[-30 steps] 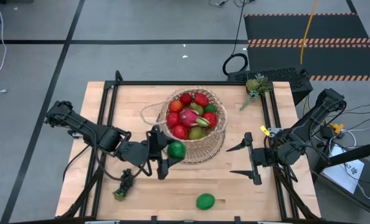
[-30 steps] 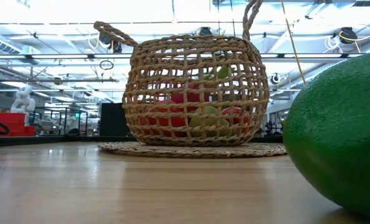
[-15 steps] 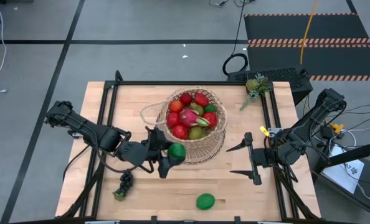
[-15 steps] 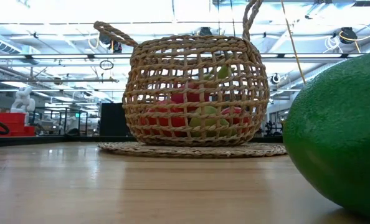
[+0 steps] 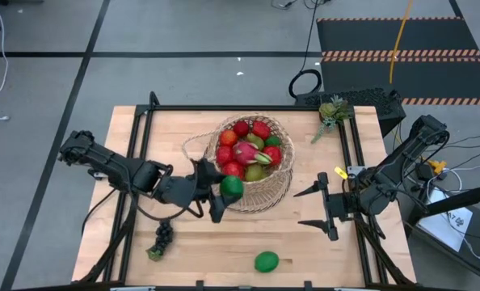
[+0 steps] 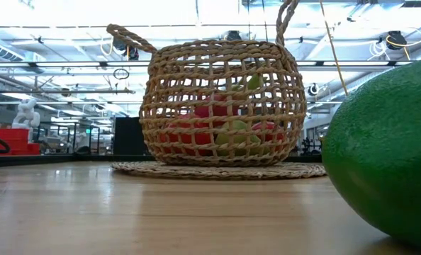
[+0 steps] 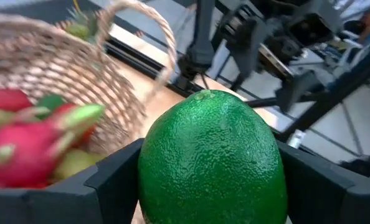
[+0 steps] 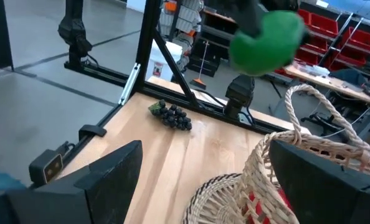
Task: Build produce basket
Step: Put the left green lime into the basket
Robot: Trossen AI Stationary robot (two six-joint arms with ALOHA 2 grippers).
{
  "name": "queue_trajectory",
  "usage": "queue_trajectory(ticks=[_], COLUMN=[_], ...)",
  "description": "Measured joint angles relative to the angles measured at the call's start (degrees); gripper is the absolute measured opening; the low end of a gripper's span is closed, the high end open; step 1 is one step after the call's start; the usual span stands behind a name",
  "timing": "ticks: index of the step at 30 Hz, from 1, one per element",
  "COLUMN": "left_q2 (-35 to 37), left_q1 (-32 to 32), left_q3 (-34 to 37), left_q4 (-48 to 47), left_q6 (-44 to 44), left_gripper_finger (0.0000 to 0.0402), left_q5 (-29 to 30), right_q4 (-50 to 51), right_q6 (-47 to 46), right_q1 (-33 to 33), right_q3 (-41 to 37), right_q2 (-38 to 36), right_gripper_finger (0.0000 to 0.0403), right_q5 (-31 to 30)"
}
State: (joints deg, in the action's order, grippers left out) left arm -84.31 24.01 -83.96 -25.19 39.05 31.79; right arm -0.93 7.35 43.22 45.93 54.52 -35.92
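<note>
The tan wicker basket stands at the table's middle, holding red fruits, a pink dragon fruit and green pieces. My left gripper is shut on a green lime at the basket's near left rim, raised above the table. A second green lime lies near the front edge and fills the low view's right. Dark grapes lie at the front left. My right gripper is open and empty, right of the basket. My left gripper pinches the lime's two opposite sides between its two fingers. The fingers come about level from the table's left. The lime is lifted clear of the table, next to the basket's rim.
A small green leafy toy lies at the table's far right corner. The basket's thin handle arches out on its left. A black frame rail runs along the table's edges. Bare wood shows in front of the basket.
My left gripper has carried the lime level toward the far right, from just outside the basket's near left side to its rim. The lime stays held. The right arm has kept still.
</note>
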Motion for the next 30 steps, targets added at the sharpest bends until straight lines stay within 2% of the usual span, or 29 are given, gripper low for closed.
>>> queue_trajectory(ticks=[10, 17, 24, 30], left_q2=[0.0, 0.0, -0.04, -0.04], left_q1=[-10.16, -19.21, -23.07, -22.26], left_q3=[0.0, 0.52, 0.96, 0.96], left_q4=[-0.04, -2.68, -9.8, -10.21], left_q6=[-15.39, -21.38, -21.03, -20.75], left_gripper_finger=[0.0312, 0.0312, 0.0313, 0.0313], left_q5=[0.48, -0.39, -0.82, -3.47], right_q4=[3.27, 2.49, 2.06, 0.85], right_q6=[-1.42, 1.64, 4.52, 5.44], right_q1=[0.0, 0.0, 0.0, -0.66], right_q3=[0.0, 0.0, 0.0, 0.0], right_q2=[0.02, 0.0, 0.0, 0.0], right_gripper_finger=[0.0343, 0.0343, 0.0343, 0.0343], right_q5=[-0.45, -3.37, -3.43, -3.47])
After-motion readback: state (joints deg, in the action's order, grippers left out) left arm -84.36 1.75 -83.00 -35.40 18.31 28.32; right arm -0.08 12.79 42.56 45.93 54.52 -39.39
